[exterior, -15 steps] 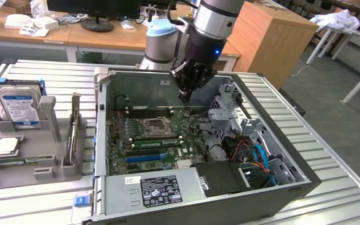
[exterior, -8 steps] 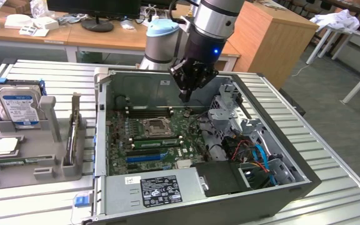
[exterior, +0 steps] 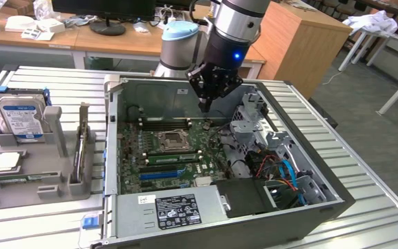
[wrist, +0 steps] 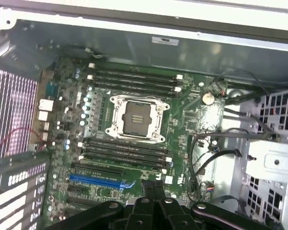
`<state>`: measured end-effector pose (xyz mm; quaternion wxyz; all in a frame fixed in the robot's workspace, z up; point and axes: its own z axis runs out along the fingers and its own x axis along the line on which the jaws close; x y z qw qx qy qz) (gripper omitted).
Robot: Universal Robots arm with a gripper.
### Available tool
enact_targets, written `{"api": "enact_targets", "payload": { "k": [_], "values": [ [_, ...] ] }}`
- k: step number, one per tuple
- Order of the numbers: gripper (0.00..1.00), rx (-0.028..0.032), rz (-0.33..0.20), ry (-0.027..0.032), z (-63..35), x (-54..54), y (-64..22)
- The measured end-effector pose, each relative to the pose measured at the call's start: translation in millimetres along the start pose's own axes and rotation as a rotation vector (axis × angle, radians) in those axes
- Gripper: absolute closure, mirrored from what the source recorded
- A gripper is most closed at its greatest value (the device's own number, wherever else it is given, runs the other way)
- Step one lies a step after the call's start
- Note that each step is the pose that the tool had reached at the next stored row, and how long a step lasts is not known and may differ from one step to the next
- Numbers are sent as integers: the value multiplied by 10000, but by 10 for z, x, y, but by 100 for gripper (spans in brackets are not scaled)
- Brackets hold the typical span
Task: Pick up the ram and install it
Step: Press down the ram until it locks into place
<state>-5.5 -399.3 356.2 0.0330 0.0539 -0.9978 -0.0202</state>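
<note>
One arm, one open computer case (exterior: 282, 205) and one parts holder (exterior: 40, 174), all seen on a slatted metal bench (exterior: 47, 78). The case lies on its side with the motherboard (exterior: 185, 150) facing up. The arm reaches down from above into the far half of the case. Its claw (exterior: 204, 105) is clenched, the fingertips pressed together, and it hangs high above the board, on the near side of the bare processor socket (wrist: 137, 117). A bank of dark slots (wrist: 125, 151) lies on the near side of the socket, with a blue expansion slot (wrist: 98, 181) nearer still. In the wrist view the black finger links (wrist: 134, 211) sit along the frame's edge.

The holder stands beside the case, on the exterior view's left, and a silver hard drive (exterior: 20, 118) stands upright in its far pocket. The ram (exterior: 80, 153) appears to be the thin green strip lying across the near part of the holder, well apart from the claw; its label and chips cannot be made out from this angle. A power supply (exterior: 174, 210) fills the case's near corner.
</note>
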Motion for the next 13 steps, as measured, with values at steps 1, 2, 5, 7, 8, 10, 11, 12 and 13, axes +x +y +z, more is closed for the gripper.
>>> {"api": "enact_targets", "payload": {
  "k": [1,2,5,7,8,10,11,12,13],
  "values": [
    [89,-8,132,-6,-1,0,0],
    [89,-18,269,-12,-2,0,0],
    [89,-42,663,-29,-4,0,0],
    [89,-55,860,-38,-5,0,0],
    [89,-57,889,-39,-4,0,0],
    [89,-57,890,-39,-5,0,0],
    [89,-57,890,-39,-5,0,0],
    [89,-57,890,-39,-5,0,0],
    [89,-57,890,-39,-5,0,0]
  ]
}}
